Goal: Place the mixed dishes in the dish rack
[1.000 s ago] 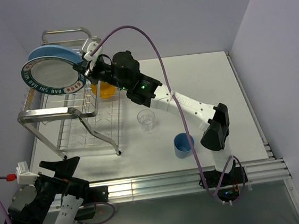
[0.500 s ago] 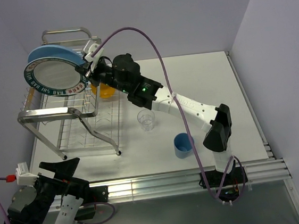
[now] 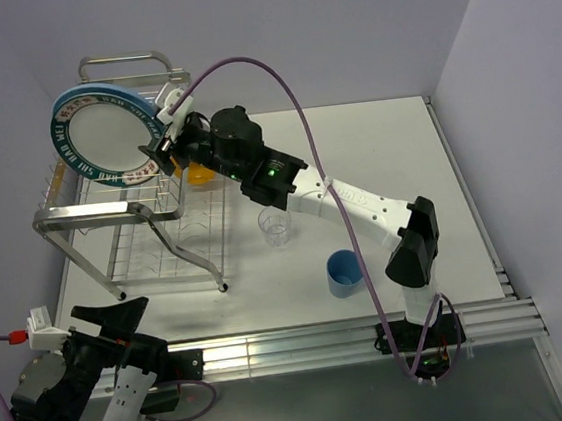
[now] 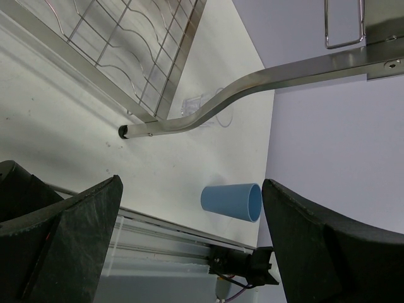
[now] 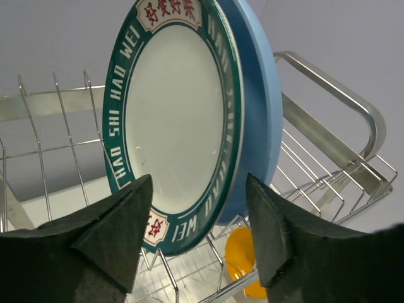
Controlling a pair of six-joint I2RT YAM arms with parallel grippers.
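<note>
Top external view: the rack (image 3: 90, 213) is set at the far left of the table (image 3: 408, 177), and a white plate (image 3: 102, 134) with a dark teal lettered rim is stood on edge in its upper tier. The right gripper (image 3: 166, 147) is held at that plate's right-hand rim, with the right arm stretched across the table towards it. A bowl (image 3: 200, 172) of orange-yellow is glimpsed just below the gripper at the rack's right side, largely covered by the arm; which tier it sits in cannot be told. A clear glass (image 3: 276, 225) is stood on the table just right of the rack, and a blue cup (image 3: 344, 272) is placed nearer the arm bases, apart from the glass. In the right wrist view the white plate is shown upright among the wires, with a blue plate (image 5: 262, 107) standing close behind it, also on edge. The right gripper's fingers (image 5: 107, 240) are spread to either side of the white plate's lower rim, and nothing is pinched between them. In the left wrist view the left gripper (image 4: 192, 183) is seen with its jaws spread wide and nothing held, kept at the near left corner, well apart from the dishes. The cup and the rack's bent tube foot are framed between its fingers.
</note>
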